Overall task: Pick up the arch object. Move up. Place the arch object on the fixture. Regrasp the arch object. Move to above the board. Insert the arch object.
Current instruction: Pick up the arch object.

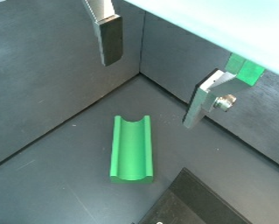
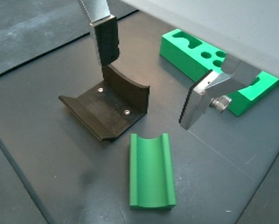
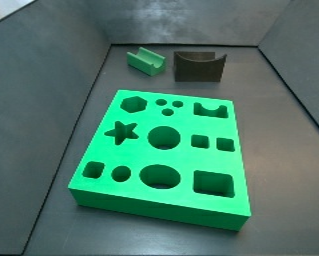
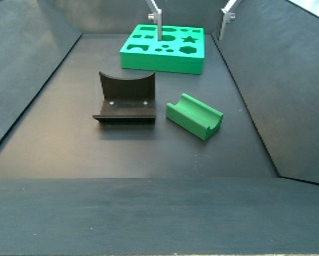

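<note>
Gripper (image 2: pixel 148 80) open above floor, arch object (image 2: pixel 153 171) unheld, board (image 2: pixel 215 68) half cropped.

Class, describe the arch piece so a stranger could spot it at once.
Start at the big green board beyond the open tool. Nearer the camera stands the dark fixture, with the arch piece lying beside it, apart. It is the only small green block, with a groove along its top.

My gripper (image 2: pixel 148 83) had two flat silver plate fingers (image 2: pixel 204 99), dark pad on one, round silver screw on other.
</note>
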Tool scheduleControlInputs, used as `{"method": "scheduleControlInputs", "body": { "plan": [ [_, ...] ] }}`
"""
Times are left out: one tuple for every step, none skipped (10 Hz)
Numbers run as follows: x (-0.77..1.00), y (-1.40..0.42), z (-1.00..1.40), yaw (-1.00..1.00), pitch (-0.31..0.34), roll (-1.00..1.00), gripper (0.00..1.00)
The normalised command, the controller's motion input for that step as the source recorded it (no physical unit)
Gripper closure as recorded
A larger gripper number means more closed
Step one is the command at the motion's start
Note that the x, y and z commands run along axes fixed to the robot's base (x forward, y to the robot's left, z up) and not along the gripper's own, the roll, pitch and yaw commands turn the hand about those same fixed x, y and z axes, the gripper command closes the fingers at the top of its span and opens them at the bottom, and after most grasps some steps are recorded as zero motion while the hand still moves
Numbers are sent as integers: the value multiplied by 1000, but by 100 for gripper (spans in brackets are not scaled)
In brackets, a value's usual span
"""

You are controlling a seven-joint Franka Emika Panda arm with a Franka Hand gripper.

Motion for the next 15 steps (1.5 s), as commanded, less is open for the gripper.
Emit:
{"method": "scheduleControlInputs", "body": {
  "plan": [
    [206, 0, -589, 509, -80, 76, 0],
    [0, 114, -654, 786, -156, 0, 0],
    [0, 31, -680, 851, -193, 0, 0],
    [0, 26, -686, 837, -187, 37, 0],
    [-40, 0, -720, 829, -190, 83, 0],
    [-129, 0, -746, 800, -203, 107, 0],
    [-160, -37, -740, 711, -211, 73, 0],
    [-183, -40, -757, 609, -204, 14, 0],
    [-157, -71, -769, 603, -196, 0, 0],
    [-97, -83, -700, 586, -171, -63, 0],
    [-3, -91, -680, 511, -153, -79, 0],
    [0, -89, -629, 414, -126, -96, 0],
    [46, -80, -580, 343, -89, -146, 0],
    [54, -57, -517, 291, -87, -134, 0],
    [20, -31, -449, 263, -87, -119, 0]
  ]
}}
